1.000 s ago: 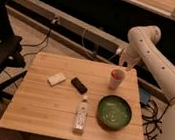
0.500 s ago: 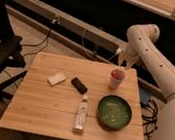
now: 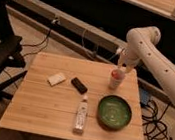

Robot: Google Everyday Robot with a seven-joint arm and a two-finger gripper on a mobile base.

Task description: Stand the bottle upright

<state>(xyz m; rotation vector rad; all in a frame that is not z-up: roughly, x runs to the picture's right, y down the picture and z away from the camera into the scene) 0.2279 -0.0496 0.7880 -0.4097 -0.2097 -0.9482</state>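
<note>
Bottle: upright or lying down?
Lying down: the bottle rests lengthwise on the table. The gripper hangs near the cup.

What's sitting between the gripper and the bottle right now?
In the camera view, the gripper is right by the pinkish cup, which comes first; then bare table wood to the lying bottle. The green bowl sits just beside that line.

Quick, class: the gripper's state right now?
Gripper: cannot be told; it hangs by the pinkish paper cup, away from the lying clear plastic bottle.
</note>
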